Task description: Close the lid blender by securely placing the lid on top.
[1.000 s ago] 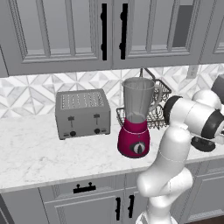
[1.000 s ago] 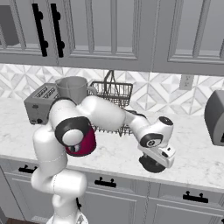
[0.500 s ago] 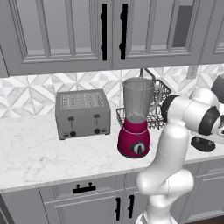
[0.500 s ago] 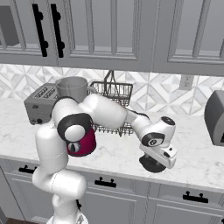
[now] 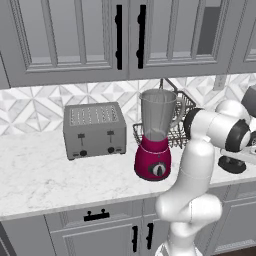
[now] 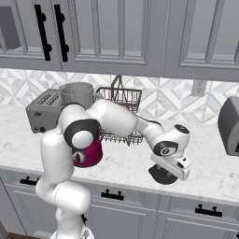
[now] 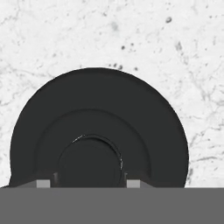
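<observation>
The blender (image 5: 155, 136) stands on the counter, a clear greyish jar with an uncovered mouth on a magenta base (image 6: 89, 154). The lid (image 7: 98, 127), a dark round cap with a raised knob in its middle, lies flat on the marble to the blender's right (image 5: 231, 164) (image 6: 159, 176). My gripper (image 7: 88, 183) hangs straight over it, open. Its fingertips (image 7: 43, 183) stand on either side of the knob, close to it. In the base views the hand (image 6: 171, 163) covers part of the lid.
A silver toaster (image 5: 94, 129) sits left of the blender. A wire dish rack (image 6: 119, 108) stands behind it by the tiled wall. A grey appliance (image 6: 230, 125) is at the far right. The counter's front edge (image 6: 140, 189) runs just below the lid.
The arm has shifted slightly and the hand has settled lower over the lid. The lid and the blender have not moved.
</observation>
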